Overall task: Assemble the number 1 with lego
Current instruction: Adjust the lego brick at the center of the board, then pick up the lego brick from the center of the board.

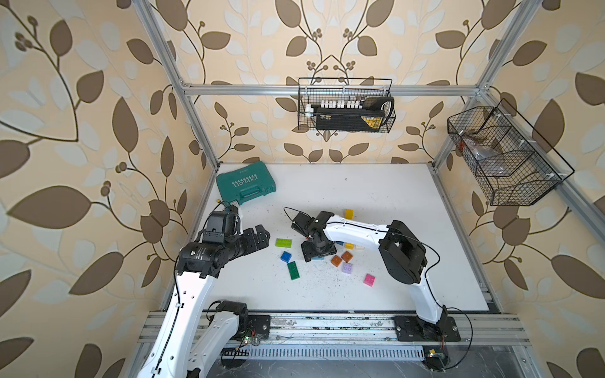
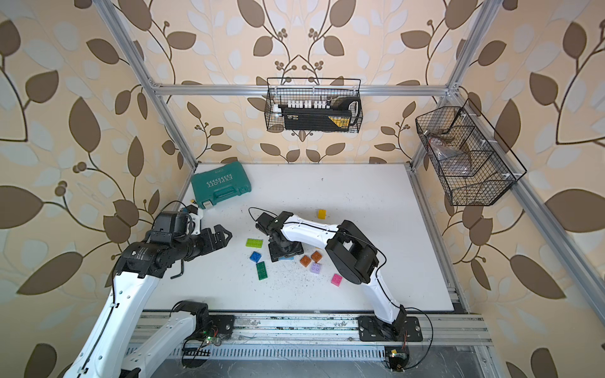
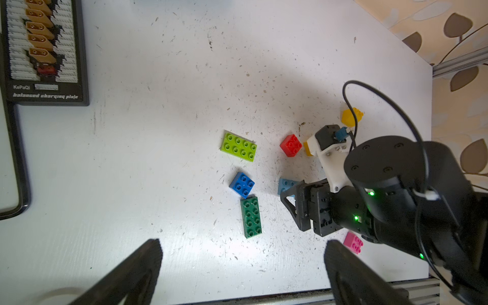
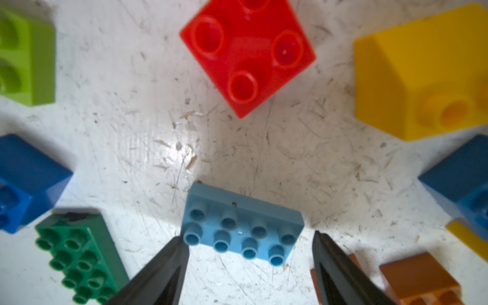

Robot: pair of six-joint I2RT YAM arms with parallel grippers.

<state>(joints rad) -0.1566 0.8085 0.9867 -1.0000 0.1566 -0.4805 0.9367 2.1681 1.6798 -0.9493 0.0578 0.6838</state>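
Lego bricks lie scattered mid-table: lime oblong (image 1: 283, 242), blue square (image 1: 285, 256), dark green oblong (image 1: 293, 270), two brown (image 1: 336, 260), lilac (image 1: 347, 268), pink (image 1: 369, 279), yellow (image 1: 349, 214). My right gripper (image 1: 317, 255) points straight down among them. In the right wrist view it (image 4: 249, 240) is open, straddling the near edge of a light-blue oblong brick (image 4: 243, 224) that lies flat on the table; a red square (image 4: 248, 52) lies beyond. My left gripper (image 1: 262, 235) hovers left of the bricks, wide open and empty (image 3: 244, 253).
A teal tool case (image 1: 245, 183) lies at the table's back left corner. Wire baskets (image 1: 345, 104) hang on the back and right walls. The left wrist view shows a black charging plate (image 3: 45, 50). An aluminium rail (image 1: 327, 324) runs along the front edge.
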